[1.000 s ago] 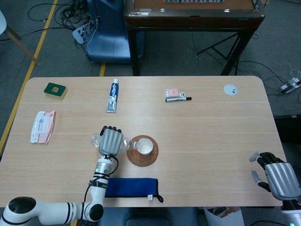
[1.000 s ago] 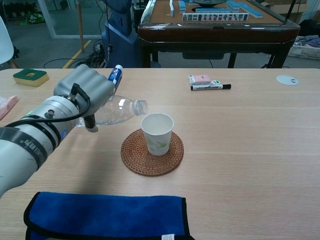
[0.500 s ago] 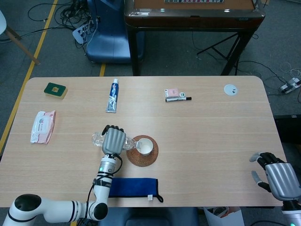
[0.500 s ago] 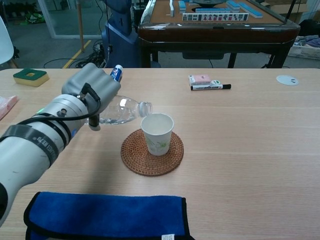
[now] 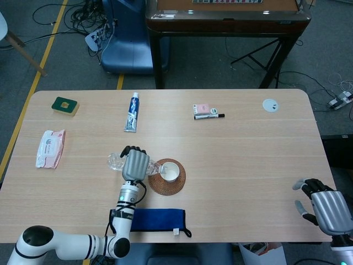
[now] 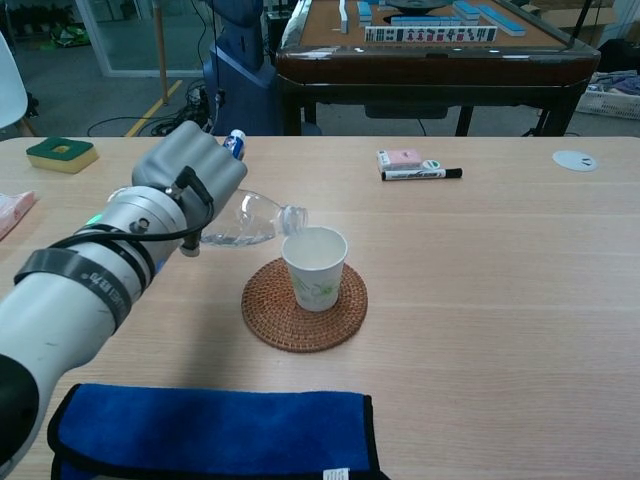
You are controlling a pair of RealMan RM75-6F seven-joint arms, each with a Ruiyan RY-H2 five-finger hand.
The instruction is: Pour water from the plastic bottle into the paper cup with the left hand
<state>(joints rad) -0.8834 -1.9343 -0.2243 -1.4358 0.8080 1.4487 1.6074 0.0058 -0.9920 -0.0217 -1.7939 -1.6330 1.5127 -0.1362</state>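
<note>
My left hand (image 6: pixel 185 185) (image 5: pixel 135 164) grips a clear plastic bottle (image 6: pixel 250 222) (image 5: pixel 114 162), which lies almost level with its open neck at the rim of the paper cup (image 6: pixel 315 267) (image 5: pixel 170 171). The white cup stands upright on a round woven coaster (image 6: pixel 305 304) (image 5: pixel 167 178). A little water shows in the bottle's body. Whether water is flowing I cannot tell. My right hand (image 5: pixel 325 207) hangs at the table's front right corner, fingers apart, holding nothing.
A blue cloth (image 6: pixel 210 432) (image 5: pixel 153 219) lies at the front edge. Further back are a toothpaste tube (image 5: pixel 132 111), a black marker (image 6: pixel 422 174) beside a pink pack (image 6: pixel 402 157), a green sponge (image 6: pixel 61 153), a wipes packet (image 5: pixel 50 148) and a white disc (image 6: pixel 575 159).
My left hand has carried the bottle to the right, bringing its mouth from short of the cup to the cup's rim. The right hand has not moved.
</note>
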